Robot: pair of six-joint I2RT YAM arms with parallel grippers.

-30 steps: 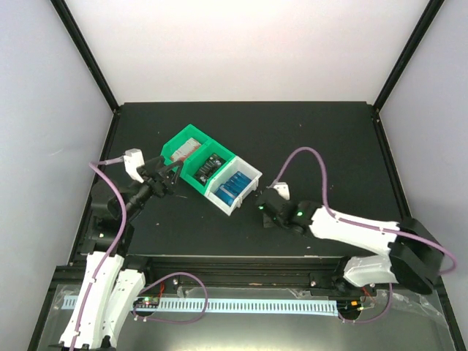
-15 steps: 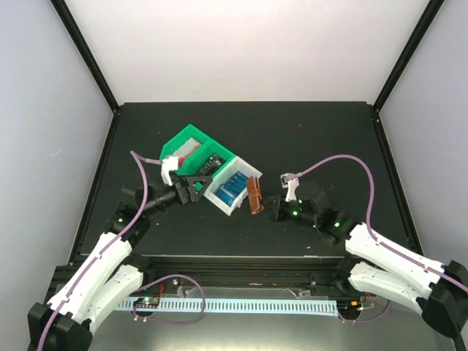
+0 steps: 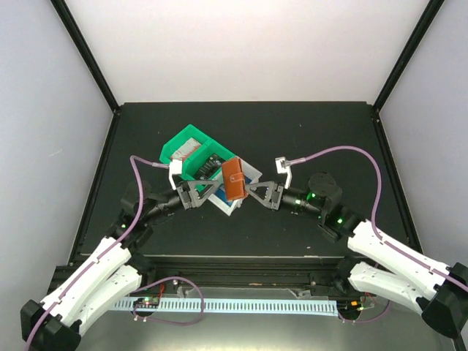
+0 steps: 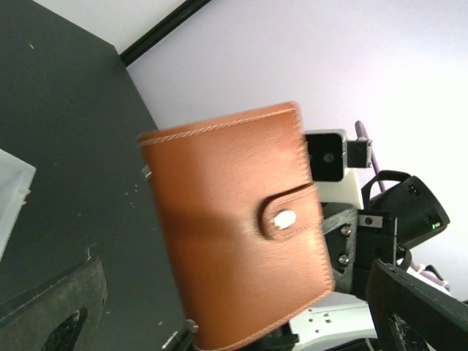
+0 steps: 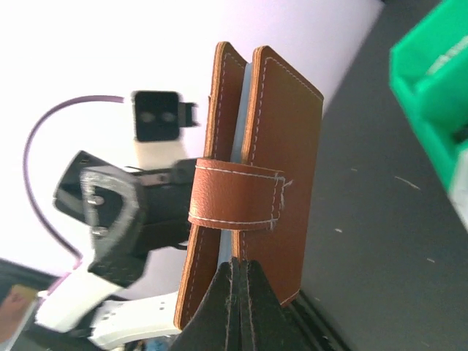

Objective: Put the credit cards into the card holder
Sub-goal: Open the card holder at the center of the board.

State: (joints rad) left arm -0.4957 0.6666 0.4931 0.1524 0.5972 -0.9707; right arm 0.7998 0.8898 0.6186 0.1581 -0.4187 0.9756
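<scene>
The brown card holder [image 3: 234,179] hangs in the air over the bins, closed, with its snap tab [image 4: 287,218] fastened. My right gripper [image 3: 250,190] is shut on its lower edge, fingers [image 5: 238,296] pressed together at the covers' base. In the right wrist view the card holder [image 5: 252,168] shows edge-on. My left gripper [image 3: 199,191] is open and faces the holder's front [image 4: 234,219] from the left, apart from it, one finger [image 4: 51,314] low on each side. A pale credit card [image 3: 189,150] and a dark one [image 3: 210,167] lie in the green compartments. The blue cards are partly hidden.
A row of joined bins sits left of centre: two green compartments [image 3: 175,146] and a white one [image 3: 252,172], partly under the holder. The green bin's corner [image 5: 439,80] shows in the right wrist view. Black frame posts stand at the table's corners.
My right arm lifted the card holder off the table and carried it left, over the white bin. My left arm swung right and turned its open gripper toward the holder.
</scene>
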